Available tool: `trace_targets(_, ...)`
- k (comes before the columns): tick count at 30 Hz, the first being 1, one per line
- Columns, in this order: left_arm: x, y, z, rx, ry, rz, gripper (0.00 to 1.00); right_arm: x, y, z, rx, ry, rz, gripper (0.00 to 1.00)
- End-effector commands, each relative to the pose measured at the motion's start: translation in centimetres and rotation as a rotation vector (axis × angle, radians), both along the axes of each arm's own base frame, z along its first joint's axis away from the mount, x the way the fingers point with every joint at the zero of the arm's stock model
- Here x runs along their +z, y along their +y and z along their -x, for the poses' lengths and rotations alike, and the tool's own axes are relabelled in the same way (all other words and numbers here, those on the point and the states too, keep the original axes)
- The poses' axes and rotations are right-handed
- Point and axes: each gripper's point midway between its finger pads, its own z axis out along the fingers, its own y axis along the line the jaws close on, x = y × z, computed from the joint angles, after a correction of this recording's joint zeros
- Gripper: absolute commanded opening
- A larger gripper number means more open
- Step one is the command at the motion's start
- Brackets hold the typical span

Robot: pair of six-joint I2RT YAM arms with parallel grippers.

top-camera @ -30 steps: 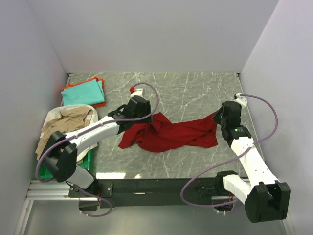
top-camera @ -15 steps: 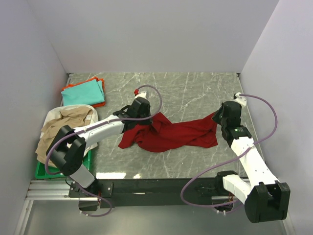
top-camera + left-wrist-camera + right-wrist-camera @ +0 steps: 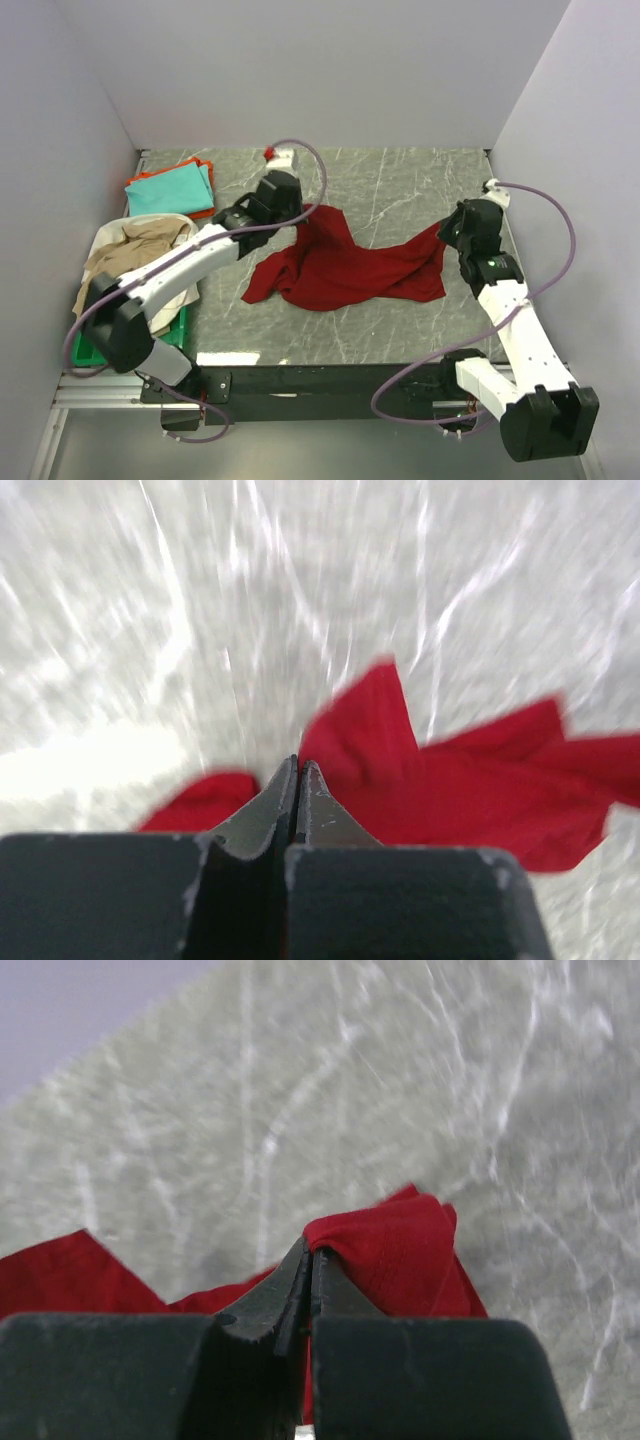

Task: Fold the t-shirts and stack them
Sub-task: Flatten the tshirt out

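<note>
A large dark red t-shirt (image 3: 345,265) lies crumpled in the middle of the marble table. My left gripper (image 3: 303,211) is shut on its back left corner and holds that corner raised. In the left wrist view the jaws (image 3: 298,766) are pressed together, with red cloth (image 3: 400,780) just past the tips. My right gripper (image 3: 446,233) is shut on the shirt's right corner. In the right wrist view a red fold (image 3: 400,1250) drapes over the closed tips (image 3: 313,1252). Folded teal and orange t-shirts (image 3: 172,189) lie stacked at the back left.
A beige t-shirt (image 3: 135,255) with white cloth (image 3: 172,298) under it is heaped over a green tray (image 3: 90,350) at the left edge. White walls close in the table at the back and on both sides. A black rail (image 3: 330,378) runs along the near edge.
My left gripper has shut on the red t-shirt's left part and pulled it up and toward the back, stretching the cloth. The right gripper has kept its grip and barely shifted.
</note>
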Motion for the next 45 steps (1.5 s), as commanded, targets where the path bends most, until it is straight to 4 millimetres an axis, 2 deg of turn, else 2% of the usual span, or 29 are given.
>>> trace_targets(1, 11.4, 3.4, -0.7, 0.084, -0.259, 0.045, 0.00, 8.3, 0.0, 0.2, 0.025, -0.192, 0.011, 0.00)
trace_targets(2, 12.6, 3.8, -0.6, 0.087, -0.285, 0.051, 0.00, 9.2, 0.3, 0.6, 0.044, -0.208, 0.008, 0.00)
trace_targets(3, 13.7, 4.2, -0.4, 0.080, -0.314, 0.039, 0.00, 11.2, 0.4, 0.9, 0.053, -0.250, 0.011, 0.00)
trace_targets(4, 15.7, 4.7, 0.0, 0.083, -0.352, 0.057, 0.00, 12.7, 0.5, 1.5, 0.064, -0.285, 0.010, 0.00)
trace_targets(8, 19.3, 6.6, 1.4, 0.107, -0.427, 0.073, 0.00, 17.4, 1.5, 4.1, 0.135, -0.404, 0.006, 0.00)
trace_targets(9, 20.4, 7.2, 2.1, 0.107, -0.452, 0.083, 0.00, 19.2, 1.8, 5.3, 0.159, -0.456, 0.004, 0.00)
trace_targets(11, 21.6, 7.9, 3.0, 0.107, -0.484, 0.097, 0.00, 20.8, 2.2, 6.9, 0.188, -0.502, 0.002, 0.00)
trace_targets(12, 22.7, 8.8, 3.9, 0.110, -0.513, 0.114, 0.00, 22.4, 2.4, 8.3, 0.204, -0.556, 0.000, 0.00)
trace_targets(14, 24.2, 9.9, 4.9, 0.130, -0.553, 0.138, 0.00, 24.4, 2.6, 10.2, 0.219, -0.614, 0.000, 0.00)
trace_targets(15, 25.8, 11.0, 6.1, 0.138, -0.595, 0.169, 0.00, 25.3, 2.7, 11.3, 0.230, -0.650, 0.000, 0.00)
trace_targets(17, 27.5, 12.1, 7.3, 0.150, -0.646, 0.201, 0.00, 27.0, 3.2, 12.9, 0.259, -0.702, -0.009, 0.00)
trace_targets(18, 29.4, 13.2, 8.6, 0.155, -0.692, 0.241, 0.00, 27.7, 3.4, 13.8, 0.276, -0.726, -0.011, 0.00)
trace_targets(20, 31.3, 13.9, 10.0, 0.141, -0.741, 0.271, 0.00, 29.0, 4.1, 15.3, 0.319, -0.773, -0.023, 0.00)
trace_targets(21, 32.9, 14.6, 11.1, 0.135, -0.781, 0.303, 0.00, 29.5, 4.2, 16.1, 0.328, -0.797, -0.026, 0.00)
trace_targets(23, 34.2, 15.2, 11.9, 0.131, -0.818, 0.311, 0.00, 30.6, 4.4, 17.0, 0.344, -0.839, -0.028, 0.00)
trace_targets(26, 36.5, 16.1, 12.8, 0.142, -0.853, 0.330, 0.00, 31.7, 4.7, 17.4, 0.362, -0.861, -0.026, 0.00)
trace_targets(28, 37.1, 15.9, 12.8, 0.136, -0.870, 0.337, 0.00, 32.4, 4.9, 17.4, 0.376, -0.881, -0.030, 0.00)
trace_targets(31, 37.0, 15.7, 11.9, 0.158, -0.878, 0.321, 0.00, 32.3, 5.3, 15.5, 0.387, -0.868, -0.040, 0.00)
trace_targets(32, 35.9, 15.2, 10.8, 0.167, -0.855, 0.284, 0.00, 31.0, 5.0, 13.0, 0.358, -0.808, -0.052, 0.00)
trace_targets(34, 34.4, 14.7, 9.2, 0.199, -0.812, 0.232, 0.00, 28.7, 5.0, 10.0, 0.342, -0.715, -0.060, 0.00)
trace_targets(35, 32.5, 14.4, 7.6, 0.235, -0.760, 0.172, 0.00, 26.6, 5.1, 7.3, 0.335, -0.634, -0.068, 0.00)
trace_targets(36, 31.6, 14.5, 6.8, 0.263, -0.736, 0.142, 0.00, 25.2, 5.0, 5.8, 0.321, -0.588, -0.070, 0.00)
trace_targets(37, 30.6, 14.6, 6.2, 0.289, -0.717, 0.115, 0.00, 23.0, 5.1, 4.2, 0.317, -0.536, -0.086, 0.00)
trace_targets(38, 28.7, 15.0, 5.1, 0.344, -0.684, 0.060, 0.00, 20.8, 5.2, 2.4, 0.313, -0.476, -0.097, 0.00)
trace_targets(39, 27.7, 15.2, 4.6, 0.363, -0.667, 0.037, 0.00, 19.3, 5.4, 1.4, 0.311, -0.440, -0.107, 0.00)
trace_targets(41, 24.6, 15.5, 3.3, 0.392, -0.606, -0.023, 0.00, 15.0, 5.6, -0.9, 0.303, -0.329, -0.134, 0.00)
trace_targets(43, 22.4, 16.1, 2.4, 0.416, -0.562, -0.052, 0.00, 11.6, 5.7, -2.2, 0.293, -0.244, -0.149, 0.00)
trace_targets(44, 19.8, 15.9, 1.8, 0.417, -0.513, -0.070, 0.00, 9.0, 5.6, -3.4, 0.279, -0.170, -0.150, 0.01)
trace_targets(45, 18.1, 15.9, 1.5, 0.412, -0.476, -0.088, 0.00, 7.5, 5.5, -4.0, 0.269, -0.128, -0.151, 0.04)
